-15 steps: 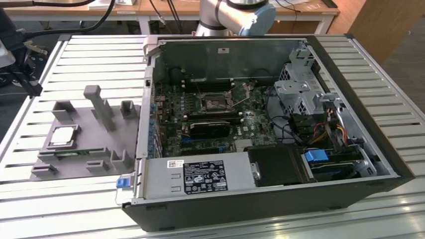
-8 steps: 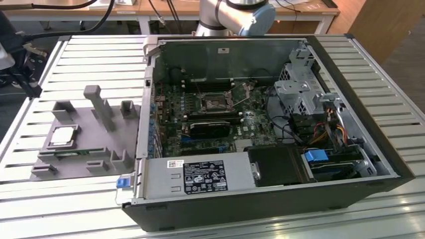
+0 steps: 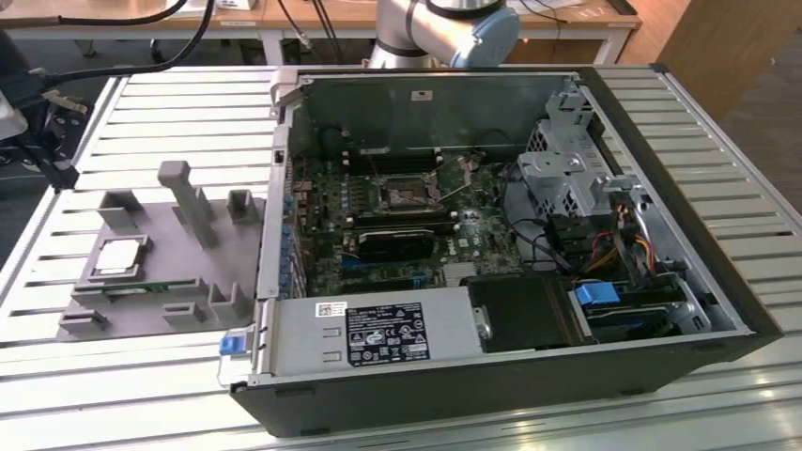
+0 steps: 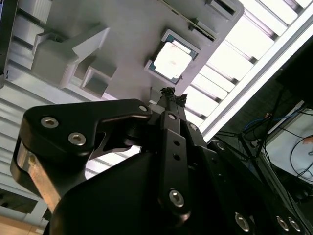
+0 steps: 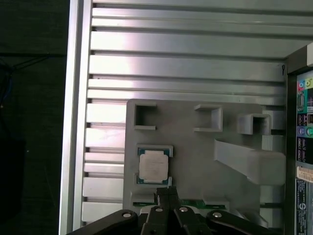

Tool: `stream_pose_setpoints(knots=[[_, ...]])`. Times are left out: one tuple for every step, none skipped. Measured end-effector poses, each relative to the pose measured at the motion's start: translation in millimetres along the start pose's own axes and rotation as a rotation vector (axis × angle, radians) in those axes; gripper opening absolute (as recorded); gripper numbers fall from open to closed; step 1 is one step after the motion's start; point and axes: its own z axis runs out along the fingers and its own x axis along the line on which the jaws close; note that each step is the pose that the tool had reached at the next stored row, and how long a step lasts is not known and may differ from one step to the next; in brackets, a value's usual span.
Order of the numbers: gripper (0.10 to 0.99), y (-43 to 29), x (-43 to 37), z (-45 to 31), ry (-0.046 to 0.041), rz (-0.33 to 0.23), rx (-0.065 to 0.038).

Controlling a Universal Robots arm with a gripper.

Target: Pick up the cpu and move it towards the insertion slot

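Note:
The cpu (image 3: 119, 256) is a flat silvery square lying in a recess of the grey plastic fixture tray (image 3: 188, 272), at the exterior view's left. Both wrist views show it close beyond my fingertips: the cpu (image 5: 154, 165) and the cpu (image 4: 172, 59). My gripper (image 5: 166, 192) hangs above the tray beside the chip, fingers pressed together and holding nothing; the second wrist view shows the gripper (image 4: 171, 93) the same way. The insertion slot (image 3: 404, 195), a small metal-framed socket with a dark centre, sits on the motherboard inside the open computer case.
The open computer case (image 3: 501, 235) lies on a slatted metal table (image 3: 176, 103), with its side wall (image 3: 278, 188) between tray and motherboard. Upright grey fixture blocks (image 3: 188, 197) rise from the tray. Cables, a drive cage and a black module crowd the area around the socket.

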Motion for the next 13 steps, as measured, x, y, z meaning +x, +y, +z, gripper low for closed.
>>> stream_pose_setpoints(knots=[[0.102, 0.0, 0.5, 1.2, -0.0001, 0.000, 0.000], [0.102, -0.1, 1.1, 2.4, 0.0000, 0.000, 0.000], [0.102, -0.1, 1.4, 3.8, 0.0000, 0.000, 0.000], [0.102, -0.2, 1.6, 5.4, -0.0001, 0.000, 0.000], [0.102, -0.3, 1.8, 7.1, 0.0000, 0.000, 0.000], [0.102, -0.3, 1.9, 8.9, -0.0001, 0.000, 0.000], [0.102, -0.4, 1.9, 10.7, 0.0000, 0.000, 0.000], [0.102, -0.5, 1.9, 12.5, -0.0001, 0.000, 0.000], [0.102, -0.5, 1.9, 14.3, -0.0001, 0.000, 0.000], [0.102, -0.6, 1.9, 16.3, -0.0001, 0.000, 0.000], [0.102, -0.7, 1.9, 18.1, -0.0002, 0.000, 0.000], [0.102, -0.7, 1.9, 20.0, -0.0002, 0.000, 0.000], [0.102, -0.8, 1.9, 21.6, 0.0000, 0.000, 0.000]])
